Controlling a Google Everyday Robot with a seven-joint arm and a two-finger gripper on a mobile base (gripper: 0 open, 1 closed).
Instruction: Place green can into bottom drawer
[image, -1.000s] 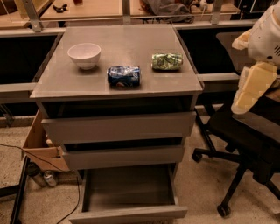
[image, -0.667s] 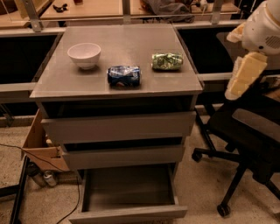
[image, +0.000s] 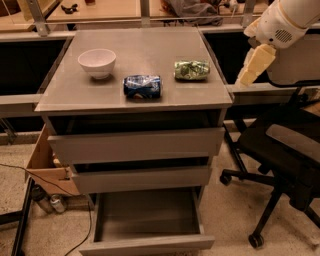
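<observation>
Starting nearest, the bottom drawer (image: 147, 217) stands pulled open. Farther back, the green can (image: 192, 70) lies sideways on the cabinet top (image: 150, 45). My gripper (image: 246, 77) hangs right of it, off the edge; it is open.

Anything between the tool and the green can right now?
No. In the camera view only bare cabinet top separates the green can from the tool, which hangs just off the top's right edge.
</observation>
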